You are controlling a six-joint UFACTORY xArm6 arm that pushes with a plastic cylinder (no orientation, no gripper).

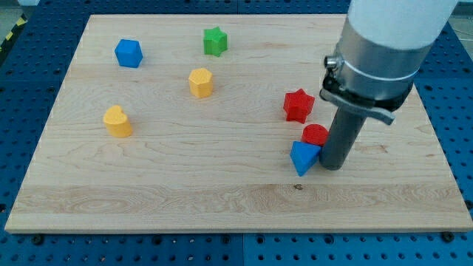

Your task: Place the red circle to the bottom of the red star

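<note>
Camera view: you have only this one picture to go by.
Board: the wooden board (222, 199) lies on a blue perforated desk.
End effector: you are working a bare rod with nothing to spread or pinch; my tip (332, 167) rests on the board, towards its right edge.
Red circle: the red circle (314, 134) sits touching the rod's left side, just below the red star (298, 105), near but apart from it.
Blue block: a blue block (303, 157), roughly triangular, touches the circle's lower edge and the rod.
Progress: you could judge the circle already about placed.
Handling: expect a light, stiff, smooth disc that slides easily; you cannot grip it, so push squarely at its side or it will roll off the rod.
Others: blue cube (128, 53), green star (215, 41), and two yellow blocks (200, 82) (117, 121) lie towards the left and far edges.
</note>
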